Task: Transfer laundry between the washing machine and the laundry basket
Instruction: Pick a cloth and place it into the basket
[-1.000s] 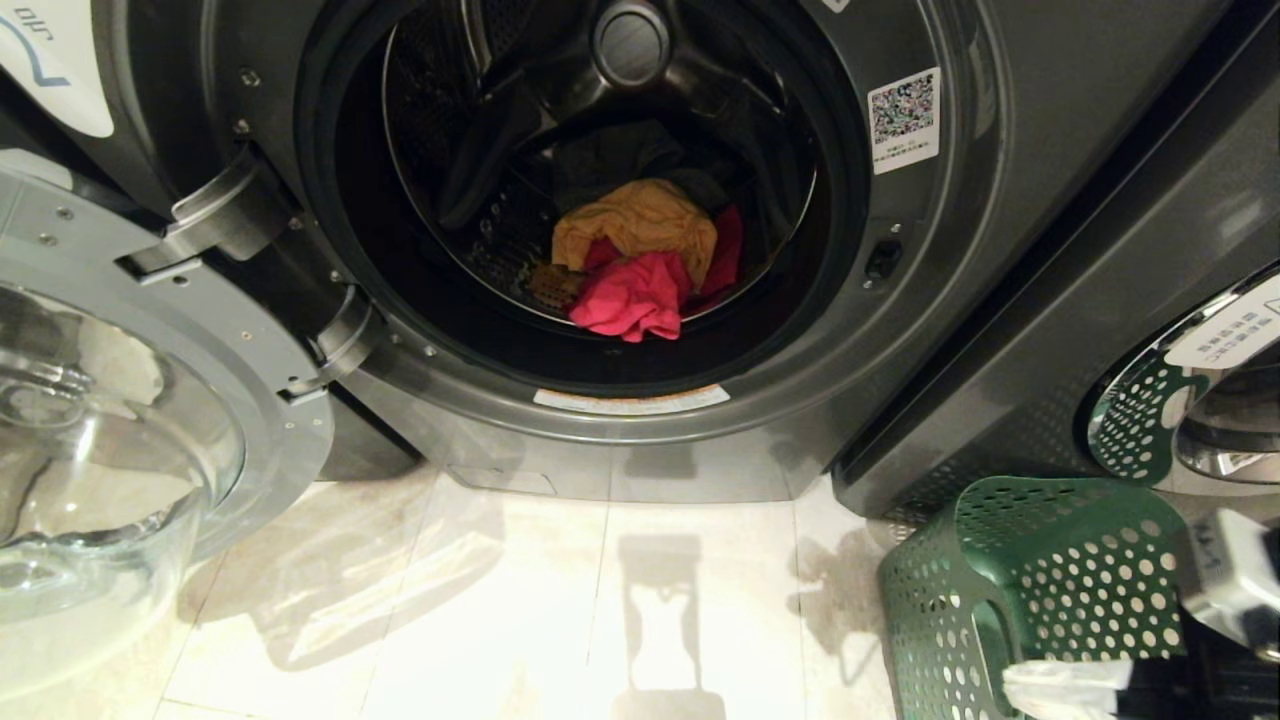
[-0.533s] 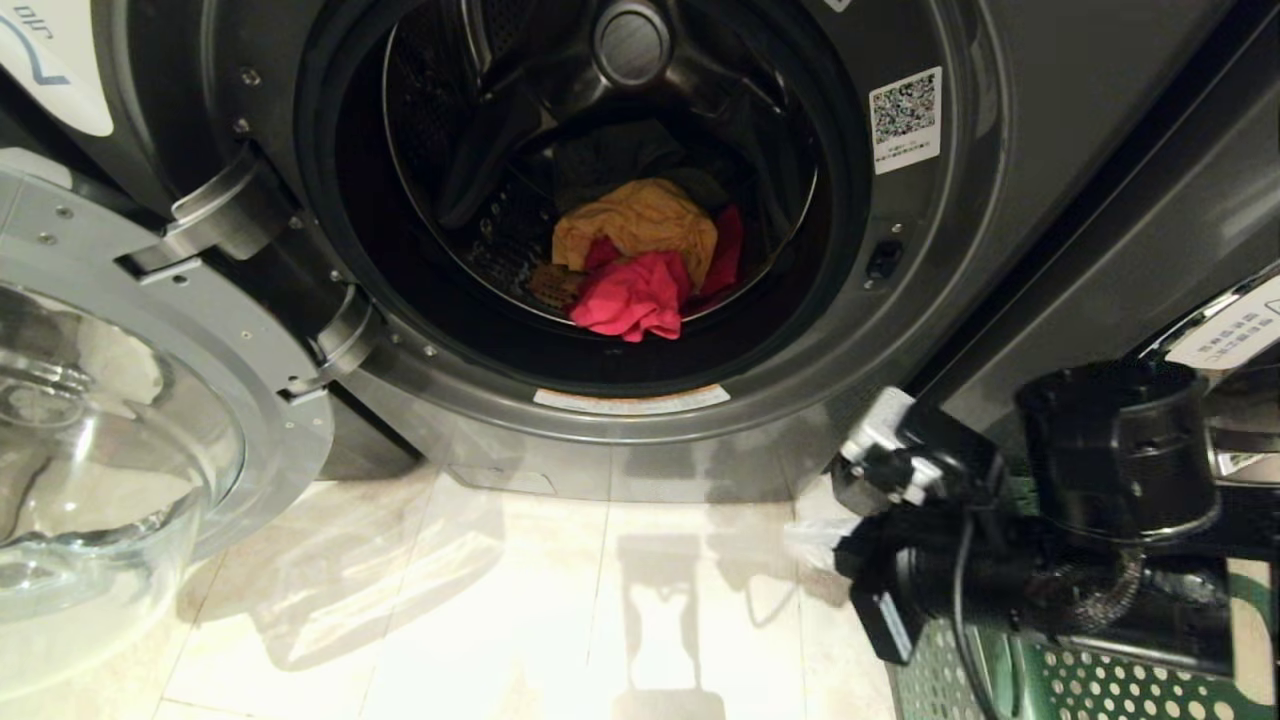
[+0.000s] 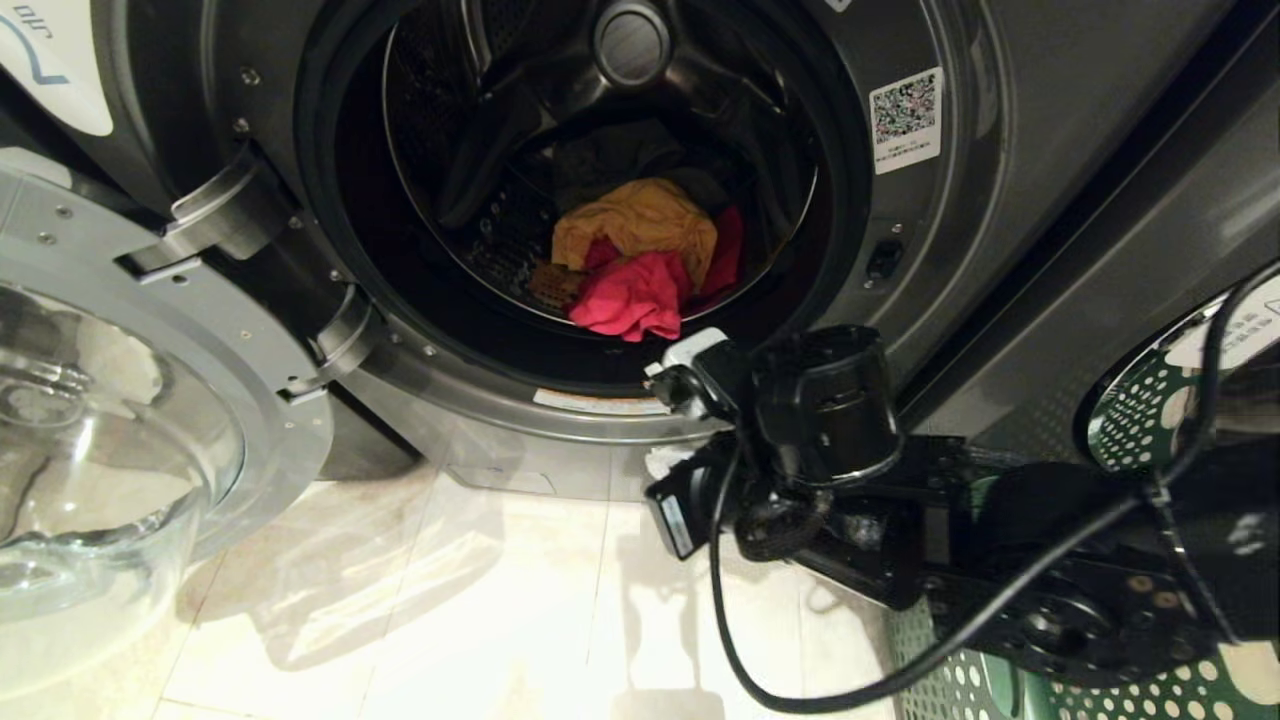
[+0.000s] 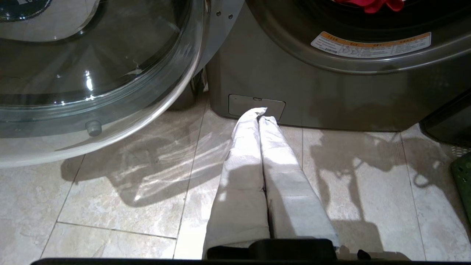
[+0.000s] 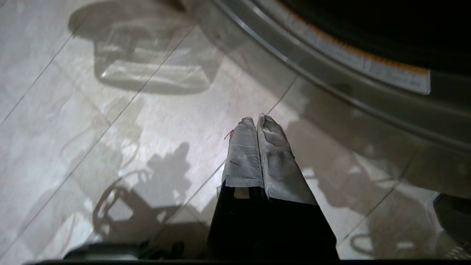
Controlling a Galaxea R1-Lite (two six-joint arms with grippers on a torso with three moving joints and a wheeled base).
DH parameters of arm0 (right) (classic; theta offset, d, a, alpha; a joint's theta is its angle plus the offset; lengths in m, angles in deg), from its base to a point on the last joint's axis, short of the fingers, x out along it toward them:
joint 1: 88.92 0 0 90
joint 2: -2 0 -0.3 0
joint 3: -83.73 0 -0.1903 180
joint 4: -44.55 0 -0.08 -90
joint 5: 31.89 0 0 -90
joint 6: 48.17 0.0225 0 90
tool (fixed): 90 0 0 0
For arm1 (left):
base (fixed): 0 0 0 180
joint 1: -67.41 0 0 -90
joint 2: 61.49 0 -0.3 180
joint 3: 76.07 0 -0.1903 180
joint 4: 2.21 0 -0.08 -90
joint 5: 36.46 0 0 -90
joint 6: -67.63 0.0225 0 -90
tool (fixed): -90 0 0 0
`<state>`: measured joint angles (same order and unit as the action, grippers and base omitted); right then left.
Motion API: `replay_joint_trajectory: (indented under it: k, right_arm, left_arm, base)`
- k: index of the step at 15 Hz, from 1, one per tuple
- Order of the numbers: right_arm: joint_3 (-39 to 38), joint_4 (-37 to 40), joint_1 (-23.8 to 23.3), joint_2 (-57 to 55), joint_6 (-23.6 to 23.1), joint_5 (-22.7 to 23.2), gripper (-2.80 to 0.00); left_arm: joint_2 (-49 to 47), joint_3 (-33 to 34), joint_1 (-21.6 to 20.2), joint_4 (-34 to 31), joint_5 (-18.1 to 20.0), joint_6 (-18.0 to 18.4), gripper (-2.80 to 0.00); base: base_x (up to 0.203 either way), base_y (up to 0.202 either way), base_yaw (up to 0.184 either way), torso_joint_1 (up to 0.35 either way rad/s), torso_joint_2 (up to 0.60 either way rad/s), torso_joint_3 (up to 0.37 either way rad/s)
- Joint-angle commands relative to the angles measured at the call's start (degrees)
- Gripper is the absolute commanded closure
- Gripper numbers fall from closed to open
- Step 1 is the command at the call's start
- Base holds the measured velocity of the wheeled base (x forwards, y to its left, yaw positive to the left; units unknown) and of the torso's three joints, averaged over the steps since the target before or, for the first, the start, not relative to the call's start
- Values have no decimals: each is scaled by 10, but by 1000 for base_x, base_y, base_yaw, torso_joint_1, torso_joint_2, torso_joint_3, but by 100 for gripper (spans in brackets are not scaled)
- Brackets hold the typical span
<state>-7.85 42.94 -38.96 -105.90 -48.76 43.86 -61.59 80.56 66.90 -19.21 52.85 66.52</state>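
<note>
I am looking at the dark grey front-loading washing machine [image 3: 930, 300] with its chrome-ringed glass door [image 3: 110, 420] swung wide at nine o'clock, and the relation I am watching is between the right end effector [image 5: 256, 123] and the laundry in the drum. A crumpled pink garment [image 3: 632, 297] is lying at the front of the drum floor with a mustard-yellow cloth [image 3: 637, 222] heaped just behind it and darker clothing further in. The right arm is reaching in from four o'clock, its wrist [image 3: 820, 405] sitting just below the lower rim of the opening, so the pink garment is lying up and towards eleven o'clock from it, over the door lip. In the right wrist view its white-wrapped fingers [image 5: 243, 154] are pressed together, holding nothing, and pointing down at the pale tiled floor [image 3: 420, 600] rather than into the drum; I judge the wrist needs to lift and tilt inward. The green perforated plastic laundry basket [image 3: 1150, 695] is sitting on the floor at five o'clock, mostly under the right arm. The left end effector [image 4: 258, 117] is parked low, fingers together and empty, aimed at the machine's base panel. The right arm is nearer the load.
</note>
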Motion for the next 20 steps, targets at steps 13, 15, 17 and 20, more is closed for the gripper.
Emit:
replay_joint_trajectory:
  k: [13, 15, 17, 20]
  right_arm:
    - [291, -24, -64, -193, -26, -201, -280]
    - [333, -26, -71, -215, -27, -200, -280]
    - [372, -27, -71, -240, -33, -197, -280]
    - [440, -28, -72, -285, -41, -195, -280]
  left_arm:
    - [0, 23, 0, 1, 0, -1, 0]
    - [-1, 23, 0, 0, 0, 0, 0]
    - [0, 23, 0, 0, 0, 0, 0]
    - [-1, 23, 0, 0, 0, 0, 0]
  base:
    - [0, 0, 0, 0, 0, 0]
    - [0, 0, 0, 0, 0, 0]
    - [0, 0, 0, 0, 0, 0]
    - [0, 0, 0, 0, 0, 0]
